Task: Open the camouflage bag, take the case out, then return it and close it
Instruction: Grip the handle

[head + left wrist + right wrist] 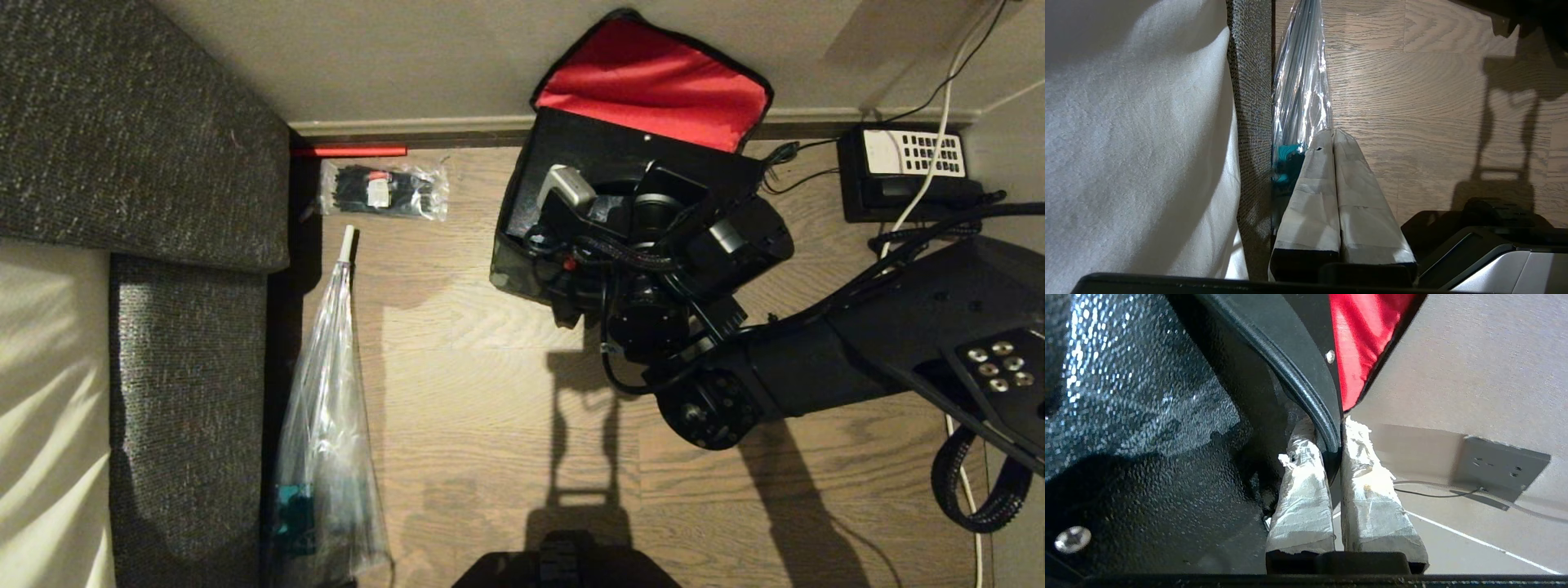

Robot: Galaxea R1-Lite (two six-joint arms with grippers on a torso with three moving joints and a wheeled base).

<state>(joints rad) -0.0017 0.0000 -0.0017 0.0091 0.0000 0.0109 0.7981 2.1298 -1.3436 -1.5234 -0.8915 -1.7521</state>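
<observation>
Against the wall at the far edge of the floor, the bag (pixel 508 265) sits with its red-lined lid (pixel 653 82) thrown back and leaning on the wall (pixel 408 57). The case (pixel 604 155) stands on edge in the bag's mouth, just in front of the lid. The right gripper (pixel 1327 433) reaches in from the near side, its taped fingers (pixel 1302 490) nearly closed on the case's thin rim, one finger on each face. Whether the case is going up or down cannot be told from this moment, but either way it looks like an edge pinch on a wide, flat load, so the main risk is probably the case swinging or slipping in the grip. The grip should stay firm and the travel straight along the case's own plane, without twisting the wrist, so that the lower corners do not catch on the bag's soft walls or drag the bag across the floor. The lid hangs just behind and could fold forward if brushed. To the right, a desk phone (pixel 906 175) and its cables lie close enough to snag a wide swing. The left gripper (pixel 1333 134) hangs idle with its fingers pressed together beside a clear plastic umbrella (pixel 326 392) at the floor's left edge.
</observation>
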